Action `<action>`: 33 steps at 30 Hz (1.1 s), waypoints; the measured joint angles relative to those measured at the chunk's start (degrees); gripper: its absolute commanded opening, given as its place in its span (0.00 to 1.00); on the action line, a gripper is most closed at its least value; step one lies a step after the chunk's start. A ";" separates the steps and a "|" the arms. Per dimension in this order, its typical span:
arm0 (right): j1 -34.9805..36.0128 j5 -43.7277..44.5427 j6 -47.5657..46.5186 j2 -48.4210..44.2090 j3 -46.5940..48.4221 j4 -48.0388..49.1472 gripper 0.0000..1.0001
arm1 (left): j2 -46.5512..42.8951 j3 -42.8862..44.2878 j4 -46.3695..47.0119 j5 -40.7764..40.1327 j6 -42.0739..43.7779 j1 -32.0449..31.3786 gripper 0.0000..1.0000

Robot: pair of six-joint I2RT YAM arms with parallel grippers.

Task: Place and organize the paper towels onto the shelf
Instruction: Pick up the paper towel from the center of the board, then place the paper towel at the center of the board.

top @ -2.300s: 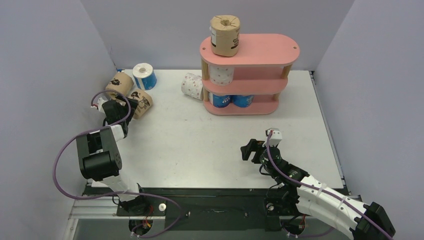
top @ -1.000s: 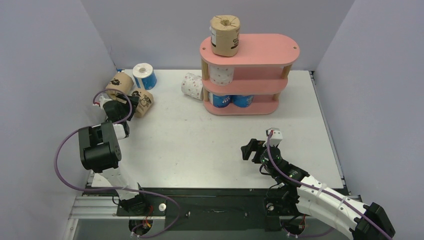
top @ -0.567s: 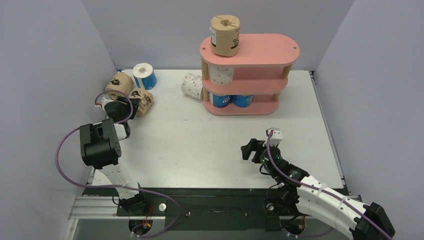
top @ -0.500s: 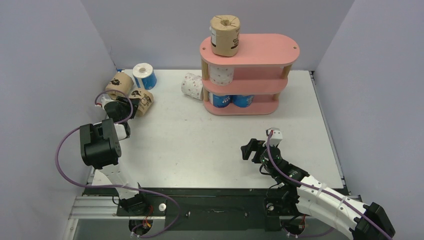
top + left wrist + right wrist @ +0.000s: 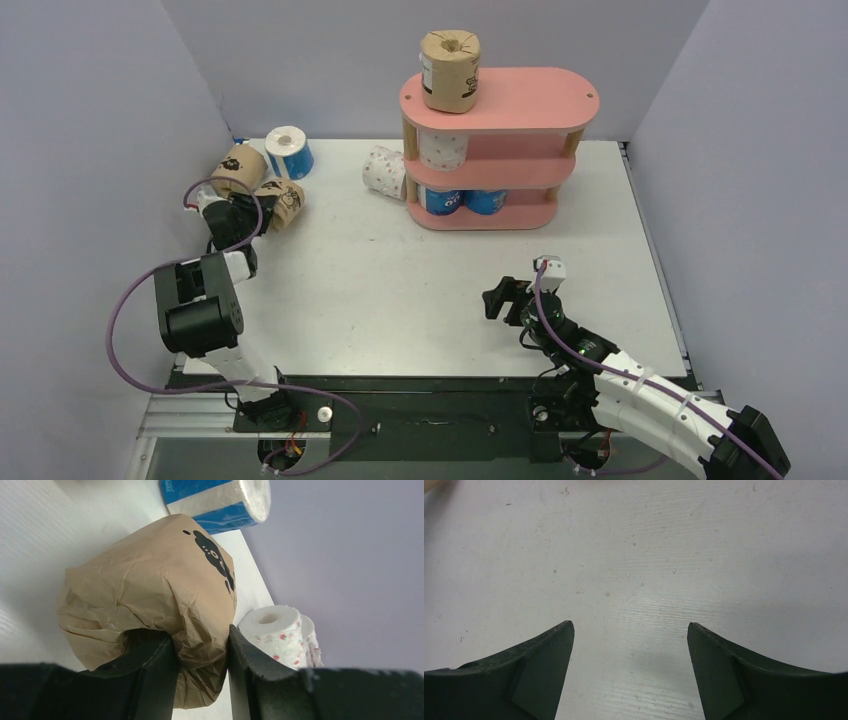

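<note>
The pink shelf (image 5: pixel 560 110) stands at the back. A brown paper towel roll (image 5: pixel 449 70) stands upright on its top board, a white pink-dotted roll (image 5: pixel 443 150) sits on the middle board, and two blue rolls (image 5: pixel 462 201) sit on the bottom one. Another dotted roll (image 5: pixel 383 172) lies on the table against the shelf's left end. At the far left lie a blue roll (image 5: pixel 289 152) and two brown rolls (image 5: pixel 238 168). My left gripper (image 5: pixel 202 650) is shut on the nearer brown roll (image 5: pixel 150 595), pinching its crumpled end. My right gripper (image 5: pixel 630 630) hangs open over bare table.
The grey side walls stand close, the left one right beside the left arm (image 5: pixel 195 305). The white table (image 5: pixel 380 270) lies between the arms and the shelf. In the left wrist view the blue roll (image 5: pixel 215 500) and the dotted roll (image 5: pixel 277 632) lie beyond the held one.
My left gripper has closed on the end of the brown roll, and the left arm's elbow has shifted a little. The right arm has not moved.
</note>
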 measured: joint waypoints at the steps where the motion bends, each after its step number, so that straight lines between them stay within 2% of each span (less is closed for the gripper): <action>1: 0.00 0.00 0.00 -0.04 0.00 0.00 0.79 | -1.81 -0.09 -1.97 -0.02 0.07 -0.02 0.17; 6: 0.00 0.00 0.00 -0.11 0.00 0.00 0.79 | -13.38 -0.11 -14.73 -1.62 2.80 -1.99 0.16; 9: 0.00 0.00 0.00 -0.11 0.00 0.00 0.79 | -21.70 1.51 -26.38 -5.25 8.31 -6.82 0.16; 13: 0.00 -0.04 0.00 -0.09 0.00 -0.02 0.76 | -29.77 6.60 -40.79 -10.82 17.31 -17.14 0.17; 16: 0.04 -0.09 -0.04 -0.09 0.00 -0.02 0.76 | -34.56 10.58 -49.83 -15.78 24.02 -27.63 0.18; 19: 0.48 0.00 -0.04 -0.15 0.02 -0.63 0.77 | -37.75 14.03 -57.00 -21.22 30.10 -40.76 0.18; 22: 0.81 0.46 -0.04 -0.57 0.39 -2.82 0.80 | -38.66 16.33 -62.42 -25.77 33.99 -52.06 0.18; 26: 0.83 2.49 0.07 -0.76 3.15 -6.91 0.84 | -37.24 18.29 -68.46 -31.63 37.48 -63.82 0.18; 28: 0.83 4.37 0.79 -0.39 5.42 -9.31 0.88 | -34.73 19.76 -71.12 -34.51 38.93 -68.85 0.18; 31: 0.83 7.96 3.41 0.83 8.59 -12.41 0.98 | -29.33 22.69 -73.44 -38.07 41.07 -75.12 0.18; 33: 0.76 9.94 5.70 1.03 9.51 -14.05 1.00 | -24.68 25.11 -74.55 -39.82 42.88 -79.28 0.18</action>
